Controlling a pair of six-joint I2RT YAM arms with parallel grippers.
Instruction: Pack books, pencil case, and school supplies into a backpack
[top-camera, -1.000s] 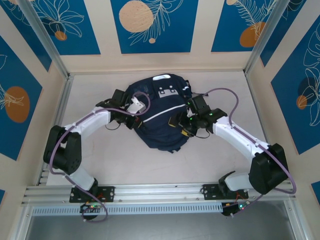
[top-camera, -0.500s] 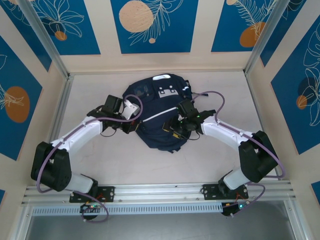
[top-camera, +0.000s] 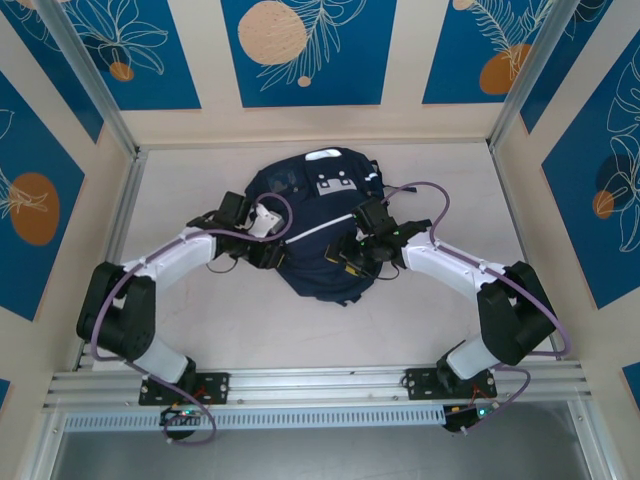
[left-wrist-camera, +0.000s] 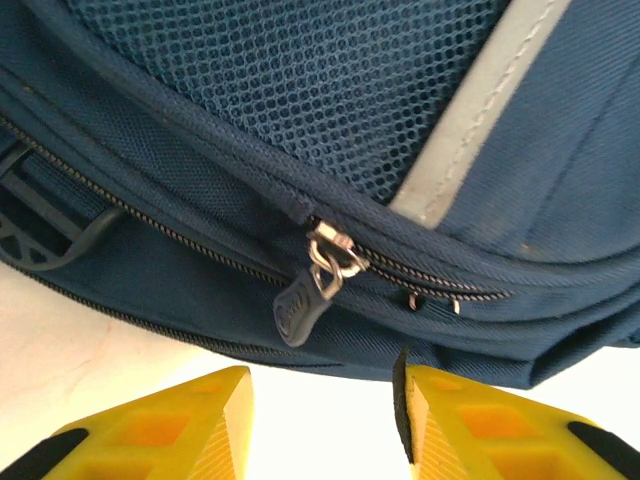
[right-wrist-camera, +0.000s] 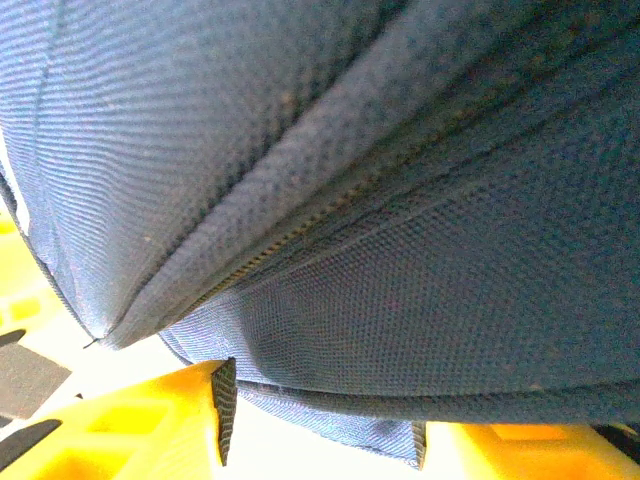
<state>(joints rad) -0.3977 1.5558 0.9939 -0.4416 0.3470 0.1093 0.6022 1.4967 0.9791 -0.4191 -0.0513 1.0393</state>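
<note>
— On the table (top-camera: 200, 180), where's the backpack (top-camera: 320, 250)?
— Centre, between both arms. Left gripper (left-wrist-camera: 322, 405) gapes empty just short of its zipper pull (left-wrist-camera: 303, 308); right gripper (right-wrist-camera: 325, 430) sits against its fabric; clamped or not, I can't tell.

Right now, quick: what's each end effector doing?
Left end effector: open, holding nothing.
Right end effector: against the backpack fabric; cannot tell if gripping.

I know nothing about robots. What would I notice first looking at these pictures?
A big navy backpack lies in the middle of the table, the left gripper and the right gripper at its two sides. Up close, the left one stands open just short of a dark zipper pull on the bag.
</note>
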